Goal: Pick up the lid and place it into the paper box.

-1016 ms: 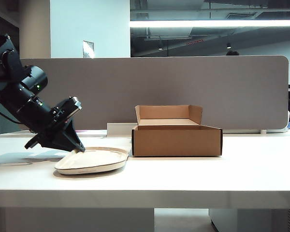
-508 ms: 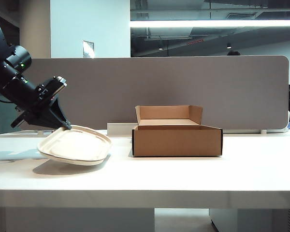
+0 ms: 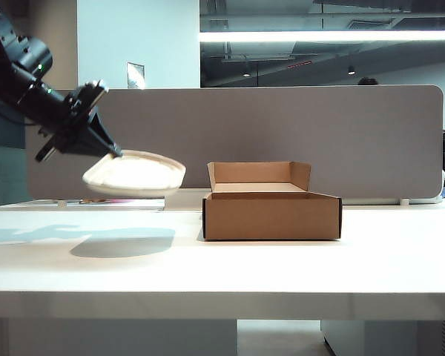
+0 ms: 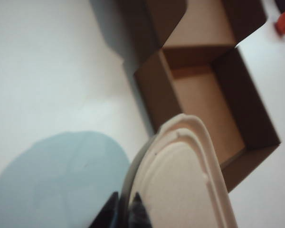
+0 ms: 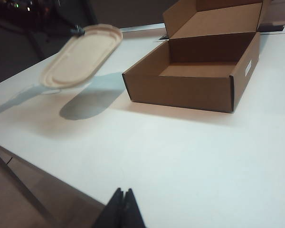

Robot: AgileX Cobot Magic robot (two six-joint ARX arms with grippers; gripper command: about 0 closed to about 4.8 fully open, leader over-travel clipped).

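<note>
Exterior view: the left gripper [image 3: 113, 152] is clenched on the rim of the lid [image 3: 136, 174], carrying it in the air above the bench [image 3: 282, 271]. Beyond the lid's far end sits the paper box [image 3: 271, 210], open-topped, its back flap upright. The right gripper [image 5: 123, 195], fingers pressed together and holding nothing, hangs low over the bench, well apart from both.
</note>
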